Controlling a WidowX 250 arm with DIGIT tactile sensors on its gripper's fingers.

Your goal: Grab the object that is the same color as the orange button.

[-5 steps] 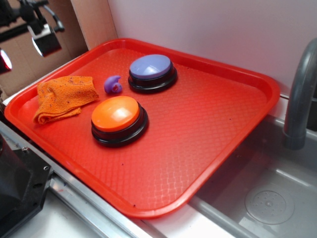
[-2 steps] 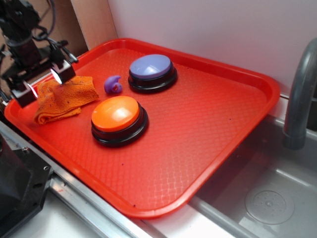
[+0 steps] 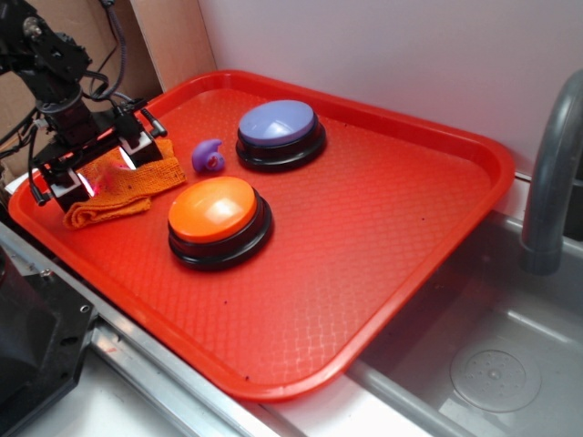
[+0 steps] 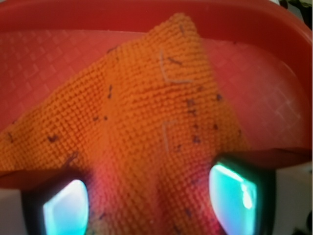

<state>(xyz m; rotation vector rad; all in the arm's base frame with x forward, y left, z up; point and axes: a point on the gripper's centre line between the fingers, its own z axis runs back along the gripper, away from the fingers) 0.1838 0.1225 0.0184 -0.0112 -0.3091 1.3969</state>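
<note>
1. The orange cloth is seen lying crumpled on the red tray, to the left of the orange button and near the tray's left rim. In the wrist view the cloth is shown as a knitted microfibre weave with dark specks and a raised fold.
2. The gripper is positioned directly over the cloth, its jaws spread wide to either side of the fabric. Nothing is held yet; whether the fingertips touch the cloth cannot be told.
3. The orange button is described as a glossy dome on a black round base, just right of the cloth. A small purple curved piece is placed just behind the orange button, and a purple-domed button further behind it.
4. The tray's surface is marked by a fine diamond texture.
5. Risk is judged as follows: a soft, limp cloth may be pinched only by a thin fold and slip free when lifted, or the fingertips may be driven against the tray.
</note>
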